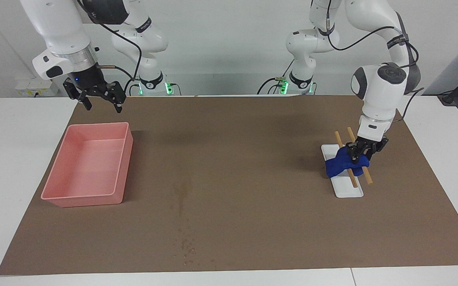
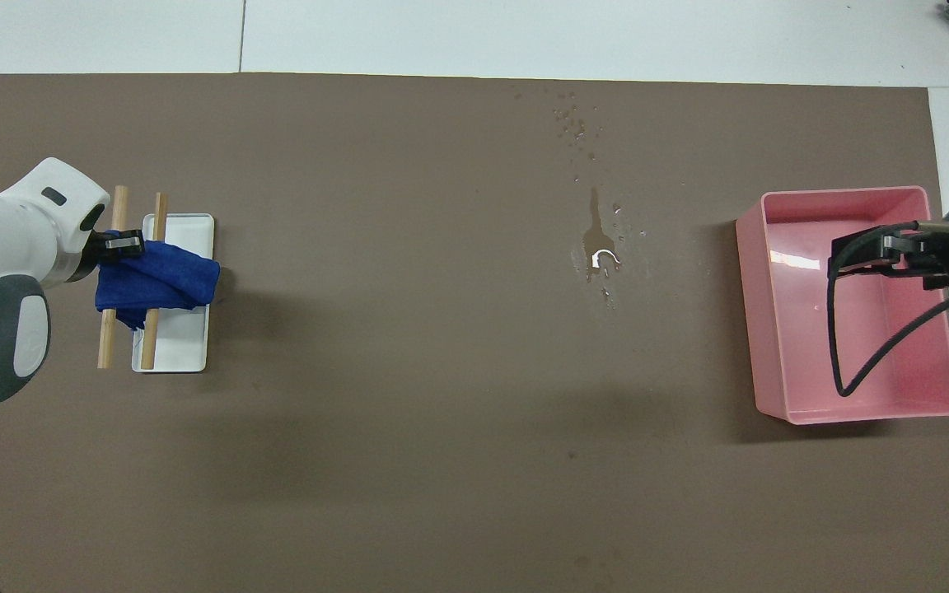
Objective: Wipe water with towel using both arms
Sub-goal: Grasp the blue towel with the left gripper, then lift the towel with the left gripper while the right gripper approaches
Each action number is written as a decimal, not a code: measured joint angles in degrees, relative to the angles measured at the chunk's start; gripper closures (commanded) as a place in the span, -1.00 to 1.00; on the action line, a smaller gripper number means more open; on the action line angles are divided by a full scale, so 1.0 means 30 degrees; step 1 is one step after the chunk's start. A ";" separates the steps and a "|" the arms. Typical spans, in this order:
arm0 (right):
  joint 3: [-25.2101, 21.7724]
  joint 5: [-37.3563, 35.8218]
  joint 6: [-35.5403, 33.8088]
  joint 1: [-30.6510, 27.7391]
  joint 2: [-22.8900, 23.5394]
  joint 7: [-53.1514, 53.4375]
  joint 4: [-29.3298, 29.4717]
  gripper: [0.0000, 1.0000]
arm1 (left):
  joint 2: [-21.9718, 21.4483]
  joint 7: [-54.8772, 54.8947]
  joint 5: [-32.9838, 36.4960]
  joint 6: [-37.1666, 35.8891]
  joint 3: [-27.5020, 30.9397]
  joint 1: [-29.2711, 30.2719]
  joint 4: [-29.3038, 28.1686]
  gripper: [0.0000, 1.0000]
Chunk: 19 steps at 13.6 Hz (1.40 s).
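The blue towel (image 1: 342, 163) lies bunched over two wooden sticks on a white tray (image 1: 349, 191) toward the left arm's end of the table. My left gripper (image 1: 361, 155) is down at the towel's edge and closing on it. In the overhead view the left gripper (image 2: 122, 245) meets the towel (image 2: 160, 282) at its edge. The water (image 1: 180, 198) is a faint dark streak mid-mat, with droplets farther from the robots; it also shows in the overhead view (image 2: 594, 247). My right gripper (image 1: 101, 102) is open and empty, raised over the pink bin (image 1: 82, 198), and waits there (image 2: 878, 254).
The pink bin (image 2: 841, 195) is empty and stands toward the right arm's end of the table. The two wooden sticks (image 2: 104, 338) stick out past the white tray (image 2: 176, 350). The brown mat (image 1: 253, 167) covers most of the table.
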 measured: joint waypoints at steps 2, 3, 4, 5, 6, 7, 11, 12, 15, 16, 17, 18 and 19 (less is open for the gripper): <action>-0.0001 0.0000 0.0000 0.0000 0.0000 0.0008 -0.0011 -1.00 | -0.0033 -0.0035 0.0049 0.0000 0.0027 0.0005 -0.0015 0.94; -0.0001 0.0000 -0.0001 0.0000 -0.0001 0.0009 -0.0011 -1.00 | -0.0106 -0.0032 0.0140 0.0004 0.0080 0.0025 0.0002 1.00; -0.0001 0.0000 -0.0004 0.0000 -0.0003 0.0009 -0.0011 -1.00 | -0.0241 -0.0035 0.0140 -0.0013 0.0066 0.0022 -0.0013 1.00; -0.0001 0.0000 -0.0007 0.0000 -0.0012 0.0009 -0.0011 -1.00 | -0.0317 -0.0035 0.0140 -0.0012 0.0051 0.0020 -0.0001 1.00; -0.0001 0.0000 -0.0014 0.0000 -0.0025 0.0009 -0.0010 -1.00 | -0.0385 -0.0036 0.0140 -0.0016 0.0047 0.0017 -0.0001 1.00; -0.0001 0.0000 -0.0036 0.0000 -0.0038 0.0009 -0.0011 -1.00 | -0.0388 -0.0057 0.0140 -0.0050 0.0043 0.0015 0.0018 1.00; -0.0001 0.0000 -0.0093 0.0000 -0.0085 0.0009 -0.0011 -1.00 | -0.0309 -0.3092 -0.0367 -0.3569 -0.0173 -0.0031 0.2396 1.00; -0.0001 0.0000 -0.0095 0.0000 -0.0088 0.0009 -0.0011 -1.00 | -0.0308 -0.4641 -0.1249 -0.4672 -0.0342 -0.0166 0.3468 1.00; -0.0001 0.0118 -0.0096 0.0001 -0.0089 0.0009 -0.0011 -1.00 | -0.0393 -1.0549 -0.4642 -0.5829 -0.0855 -0.0818 0.5157 1.00; -0.0001 0.0456 -0.0096 0.0004 -0.0090 0.0041 -0.0012 -1.00 | -0.0455 -1.3037 -0.5564 -0.5873 -0.1320 -0.0898 0.5318 1.00; -0.0002 0.0974 -0.0096 0.0002 -0.0091 0.0309 -0.0012 -1.00 | -0.0490 -1.5990 -0.6469 -0.5871 -0.1990 -0.0956 0.5385 1.00; -0.0002 0.1329 -0.0096 0.0003 -0.0092 0.0831 -0.0012 -1.00 | -0.0496 -1.8905 -0.7184 -0.5838 -0.2691 -0.1028 0.5393 1.00; -0.0001 0.1704 -0.0096 0.0015 -0.0093 0.1467 -0.0012 -1.00 | -0.0495 -2.1800 -0.7919 -0.5711 -0.3409 -0.1092 0.5394 1.00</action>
